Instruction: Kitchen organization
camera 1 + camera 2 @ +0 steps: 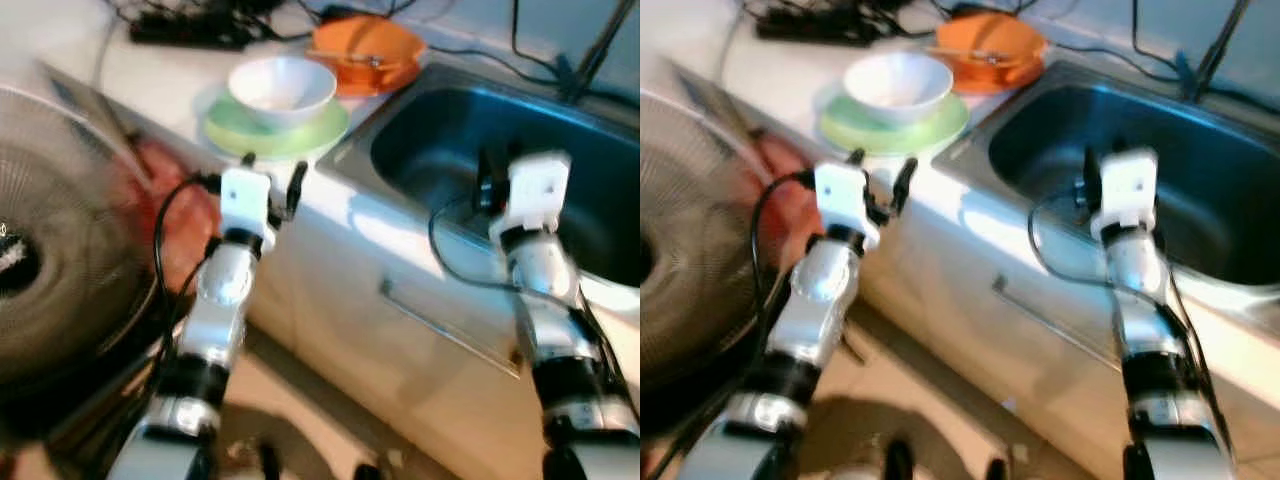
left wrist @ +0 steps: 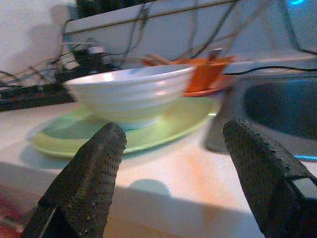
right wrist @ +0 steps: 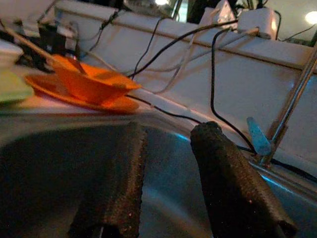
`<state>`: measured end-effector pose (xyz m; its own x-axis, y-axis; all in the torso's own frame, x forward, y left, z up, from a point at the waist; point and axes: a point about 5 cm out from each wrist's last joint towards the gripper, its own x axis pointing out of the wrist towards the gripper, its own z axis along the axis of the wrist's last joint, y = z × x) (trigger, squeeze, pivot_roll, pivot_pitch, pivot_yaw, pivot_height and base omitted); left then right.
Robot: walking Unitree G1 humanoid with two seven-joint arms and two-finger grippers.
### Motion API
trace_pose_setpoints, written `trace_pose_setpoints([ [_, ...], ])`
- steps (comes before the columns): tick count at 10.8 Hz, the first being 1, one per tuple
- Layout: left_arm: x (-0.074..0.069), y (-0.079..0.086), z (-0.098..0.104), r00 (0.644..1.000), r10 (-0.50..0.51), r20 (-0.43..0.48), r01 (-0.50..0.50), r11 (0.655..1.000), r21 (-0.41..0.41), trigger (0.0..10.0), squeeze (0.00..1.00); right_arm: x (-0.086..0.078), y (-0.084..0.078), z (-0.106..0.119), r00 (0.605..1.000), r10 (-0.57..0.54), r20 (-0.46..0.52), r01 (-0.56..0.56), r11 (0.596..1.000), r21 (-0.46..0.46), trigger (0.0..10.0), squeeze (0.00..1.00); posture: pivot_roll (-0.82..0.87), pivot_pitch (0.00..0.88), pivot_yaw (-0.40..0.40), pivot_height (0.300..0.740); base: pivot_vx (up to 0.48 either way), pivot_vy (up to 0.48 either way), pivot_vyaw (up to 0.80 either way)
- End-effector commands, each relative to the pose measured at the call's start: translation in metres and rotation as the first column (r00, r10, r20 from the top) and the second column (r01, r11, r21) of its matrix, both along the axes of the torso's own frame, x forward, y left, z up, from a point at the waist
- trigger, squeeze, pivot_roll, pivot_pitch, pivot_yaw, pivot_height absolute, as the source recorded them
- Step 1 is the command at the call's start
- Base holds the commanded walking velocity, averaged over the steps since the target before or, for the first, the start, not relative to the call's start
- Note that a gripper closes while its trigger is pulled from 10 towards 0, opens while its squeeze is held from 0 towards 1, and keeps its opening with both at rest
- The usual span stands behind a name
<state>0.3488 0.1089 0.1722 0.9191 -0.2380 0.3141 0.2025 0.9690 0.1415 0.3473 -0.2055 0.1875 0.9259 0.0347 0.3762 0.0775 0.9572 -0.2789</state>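
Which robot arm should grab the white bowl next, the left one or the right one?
Probably the left. The left claw is open at the counter edge, pointing at the white bowl on the green plate. The right claw hangs over the sink, farther away.

Two silver arms, each built of rounded metallic segments with black bands at the joints. Each wrist ends in a boxy white housing, and a thin black cable loops from it back along the forearm. The left gripper (image 1: pixel 270 178) and right gripper (image 3: pixel 168 163) each carry two long black fingers (image 2: pixel 91 183), broad and blunt-tipped, their surfaces covered in a fine dotted grip texture.
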Motion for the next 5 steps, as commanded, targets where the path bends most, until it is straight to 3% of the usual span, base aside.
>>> trace_pose_setpoints([
  [1,0.0005,-0.001,0.0045,1.0,-0.006,0.014,0.006,1.0,-0.001,10.0,0.0,-0.0018,-0.0054,-0.0034,1.0,-0.015,-0.009,0.015,1.0,0.004,10.0,0.0,-0.04,0.122,0.024,0.74,-0.33,0.0,0.0],
  [3,0.0002,-0.0012,0.0043,1.0,-0.007,0.013,0.007,1.0,-0.001,10.0,0.0,-0.0023,-0.0054,-0.0038,1.0,-0.014,-0.009,0.014,1.0,0.003,10.0,0.0,-0.04,0.124,0.022,0.74,-0.398,0.0,0.0],
  [5,0.0,-0.0012,0.0041,1.0,-0.007,0.012,0.007,1.0,-0.001,10.0,0.0,-0.003,-0.0049,-0.0016,1.0,-0.011,0.005,0.011,1.0,0.014,10.0,0.0,-0.04,0.124,0.022,0.74,0.0,0.0,0.0],
])
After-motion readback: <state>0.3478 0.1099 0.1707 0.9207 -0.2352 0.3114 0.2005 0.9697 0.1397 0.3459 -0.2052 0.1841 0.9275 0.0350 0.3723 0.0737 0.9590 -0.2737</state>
